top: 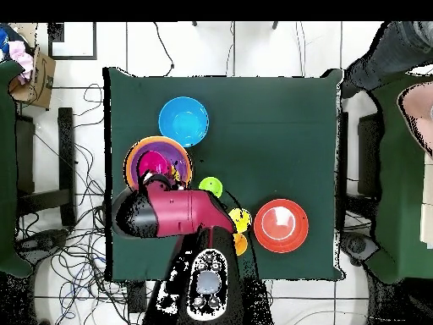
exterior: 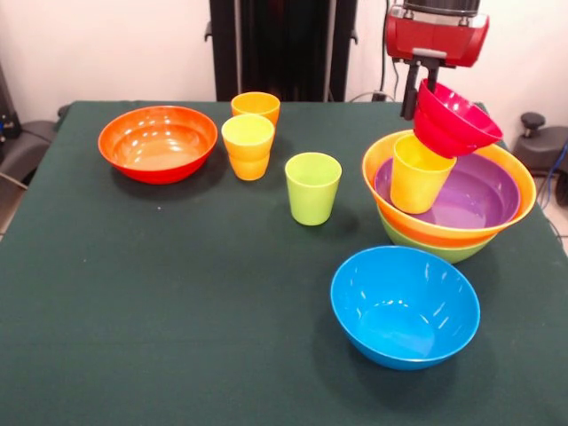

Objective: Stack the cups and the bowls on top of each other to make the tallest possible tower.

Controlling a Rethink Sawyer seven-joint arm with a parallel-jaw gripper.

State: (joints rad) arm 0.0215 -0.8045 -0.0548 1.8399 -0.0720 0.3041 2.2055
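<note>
My gripper (exterior: 414, 89) is shut on the rim of the small magenta-red bowl (exterior: 454, 120) and holds it tilted just above a yellow cup (exterior: 417, 173). That cup leans inside the purple bowl (exterior: 475, 195). The purple bowl is nested in the large orange bowl (exterior: 525, 202), which sits on the lime green bowl (exterior: 439, 251); these form the tower at the right. In the overhead view the magenta-red bowl (top: 155, 161) shows over the tower (top: 131, 165), beside my arm (top: 178, 212). The blue bowl (exterior: 404, 306), a lime green cup (exterior: 312, 186) and the red-orange bowl (exterior: 158, 142) stand apart.
A yellow cup (exterior: 248, 135) sits on an orange cup (exterior: 249, 166), with another orange cup (exterior: 256, 105) behind them. The robot's black pedestal (exterior: 282, 44) stands at the far edge. A person (top: 397, 51) shows at the overhead view's upper right, off the table.
</note>
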